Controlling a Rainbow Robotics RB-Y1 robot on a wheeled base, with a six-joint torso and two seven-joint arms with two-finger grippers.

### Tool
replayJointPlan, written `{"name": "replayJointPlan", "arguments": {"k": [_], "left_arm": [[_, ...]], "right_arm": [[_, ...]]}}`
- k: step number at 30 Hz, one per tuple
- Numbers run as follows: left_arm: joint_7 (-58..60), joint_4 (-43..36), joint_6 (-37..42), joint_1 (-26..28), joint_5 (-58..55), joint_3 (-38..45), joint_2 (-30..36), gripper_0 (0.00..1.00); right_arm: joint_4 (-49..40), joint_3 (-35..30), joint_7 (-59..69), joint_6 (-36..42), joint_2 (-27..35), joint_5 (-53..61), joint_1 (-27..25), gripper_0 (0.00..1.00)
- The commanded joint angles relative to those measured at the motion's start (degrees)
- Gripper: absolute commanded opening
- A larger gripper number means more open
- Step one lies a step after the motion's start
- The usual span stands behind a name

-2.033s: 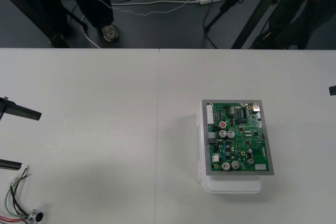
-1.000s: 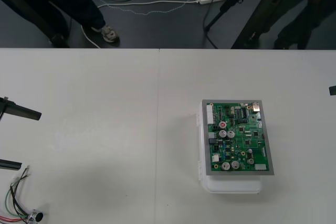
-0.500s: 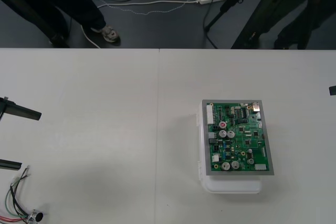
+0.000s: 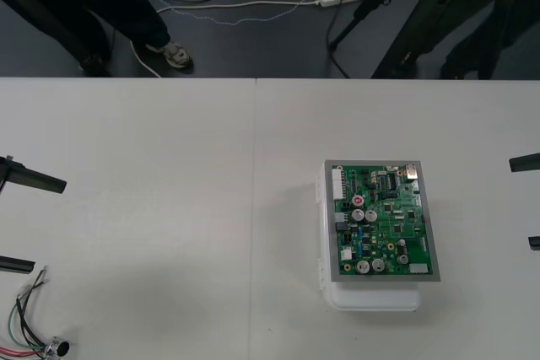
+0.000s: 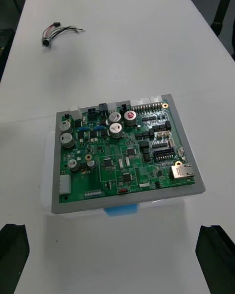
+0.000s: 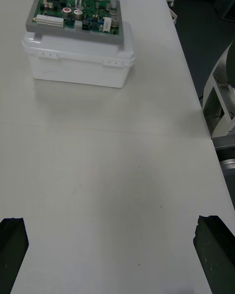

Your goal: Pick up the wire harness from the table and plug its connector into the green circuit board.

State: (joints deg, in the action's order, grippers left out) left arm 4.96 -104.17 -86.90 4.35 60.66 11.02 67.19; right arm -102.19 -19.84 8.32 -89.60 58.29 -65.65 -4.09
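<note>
The green circuit board (image 4: 384,218) sits on its white base (image 4: 371,298) right of the table's middle. The wire harness (image 4: 25,322) lies loose at the near left corner, its round metal socket (image 4: 57,347) nearest the front edge. My left gripper (image 4: 21,221) stands open at the left edge, just behind the harness and apart from it. My right gripper (image 4: 531,202) is open at the right edge, level with the board. The right wrist view has the board (image 5: 122,152) close in front of the open fingers (image 5: 215,255), with the harness (image 5: 56,32) far beyond it.
In the left wrist view the board (image 6: 73,12) and its base (image 6: 78,61) stand far ahead of the open gripper (image 6: 112,247), with bare table between. The table's far edge (image 4: 270,79) borders dark floor with cables.
My right gripper has moved in a little from the right edge, so both its fingertips now show. The left gripper, the harness and the board have not moved.
</note>
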Motion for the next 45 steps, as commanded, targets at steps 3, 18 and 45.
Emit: {"name": "replayJointPlan", "arguments": {"k": [3, 18, 45], "left_arm": [[-1.7, -0.2, -3.1, 4.5, 0.2, -0.1, -1.1, 1.00], [-3.4, -2.8, -3.1, 4.5, 5.0, 3.8, -1.5, 1.00], [-20.0, -21.6, 2.4, 15.0, 26.2, 4.7, 7.0, 1.00]], "right_arm": [[-0.9, 1.1, 0.7, -0.4, 0.5, 1.3, -1.2, 1.00], [4.2, 1.1, -2.3, -0.4, -1.3, 14.9, -4.9, 1.00], [12.2, 1.3, -5.9, -0.4, -10.7, 18.1, 1.1, 1.00]]}}
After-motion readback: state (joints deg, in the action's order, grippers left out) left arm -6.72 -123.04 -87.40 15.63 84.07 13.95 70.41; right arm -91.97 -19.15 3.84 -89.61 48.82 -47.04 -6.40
